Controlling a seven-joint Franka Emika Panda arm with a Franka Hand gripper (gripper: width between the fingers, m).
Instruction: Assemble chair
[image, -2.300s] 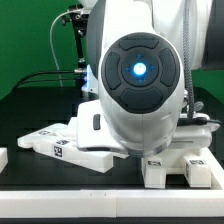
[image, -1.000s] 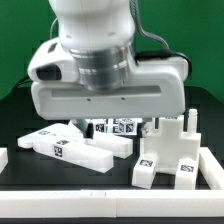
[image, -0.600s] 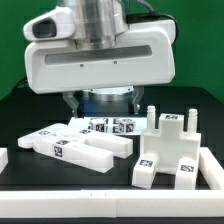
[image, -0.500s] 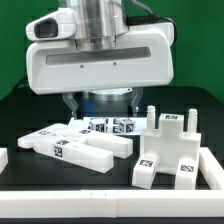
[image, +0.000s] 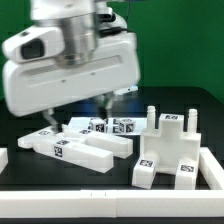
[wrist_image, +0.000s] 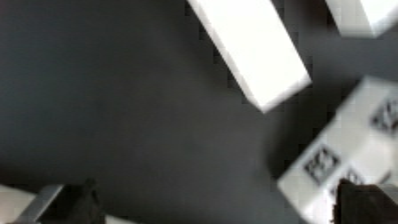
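On the exterior view's left the claw (image: 75, 113) hangs spread wide and empty over the flat chair slabs (image: 75, 148) on the desk (image: 100, 180), with small tagged blocks (image: 112, 126) just behind them at centre. The pegged chair piece (image: 170, 150) stands on the exterior view's right. I judge a good grasp needs the claw squared to one slab's long edges and lowered straight.

A robotics lab: a black worktop (image: 70, 192) before a green backdrop (image: 185, 45), a large white robot arm (image: 70, 70), and white blocks (image: 170, 150) bearing black-and-white square tags lying on it.
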